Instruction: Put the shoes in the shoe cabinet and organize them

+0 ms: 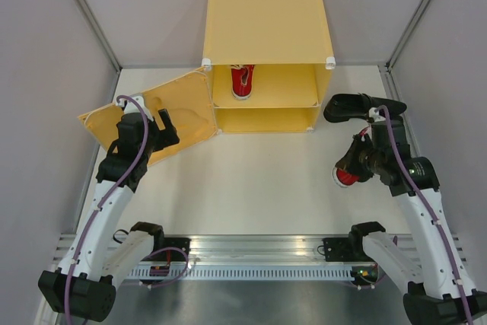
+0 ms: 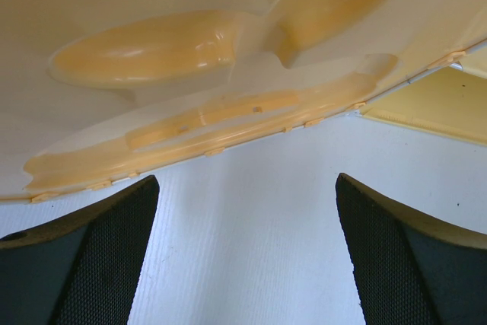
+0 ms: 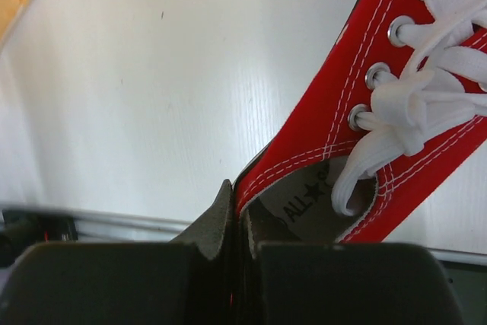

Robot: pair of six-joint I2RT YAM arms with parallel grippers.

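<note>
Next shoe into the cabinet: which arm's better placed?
Right. The right gripper is shut on the red sneaker at its collar, off to the right of the cabinet. The left gripper is open and empty, down by the open door.

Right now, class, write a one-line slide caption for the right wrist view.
Pinch grasp: the right gripper shut on the canvas edge of the red sneaker, white table beyond.

The shoe cabinet [image 1: 266, 17] at twelve o'clock is yellow-orange with white corner connectors [image 1: 329, 62]; the red sneaker [image 1: 243, 81] is inside. The other red sneaker [image 3: 319, 138], at four o'clock, has white laces [image 3: 403, 100], white stitching and silver eyelets [image 3: 358, 117]. The dress shoes [image 1: 350, 106] at two o'clock are glossy black. The desk [image 1: 259, 180] is white.
</note>
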